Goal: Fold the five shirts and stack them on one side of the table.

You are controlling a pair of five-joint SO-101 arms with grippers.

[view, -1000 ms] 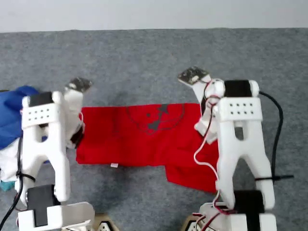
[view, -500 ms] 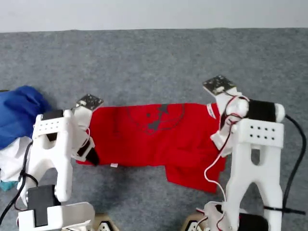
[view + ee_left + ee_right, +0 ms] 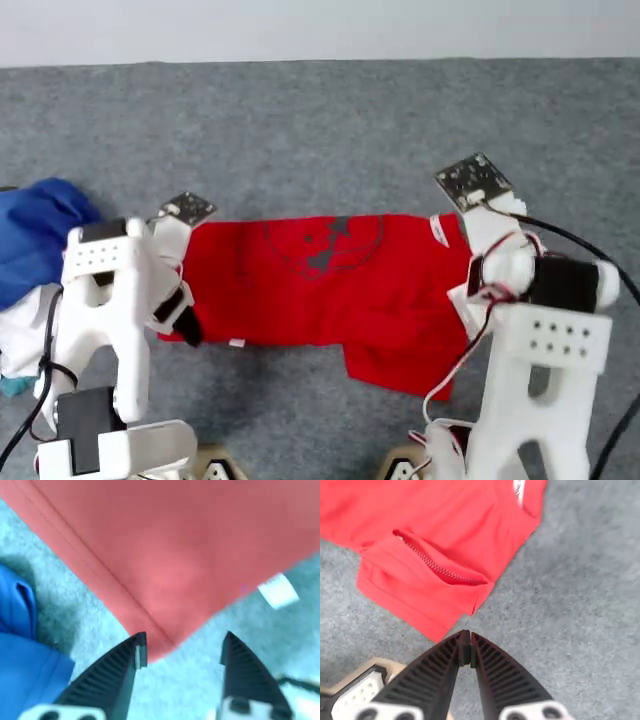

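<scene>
The matt red cloth shirt (image 3: 320, 285) is a smooth, fine knit, with a stitched double hem running just ahead of the left gripper (image 3: 184, 642). That gripper's black plastic fingers (image 3: 115, 672) are ribbed and faintly shiny. A small white woven label (image 3: 278, 591) sits near one fingertip. Beside the same gripper, the blue cloth garment (image 3: 20, 645) looks smooth and soft. Under the right gripper (image 3: 468, 636), of the same ribbed black plastic, the grey table covering (image 3: 580, 580) is rough and felt-like. The white plastic arm shells (image 3: 100, 290) are hard, smooth and semi-glossy.
</scene>
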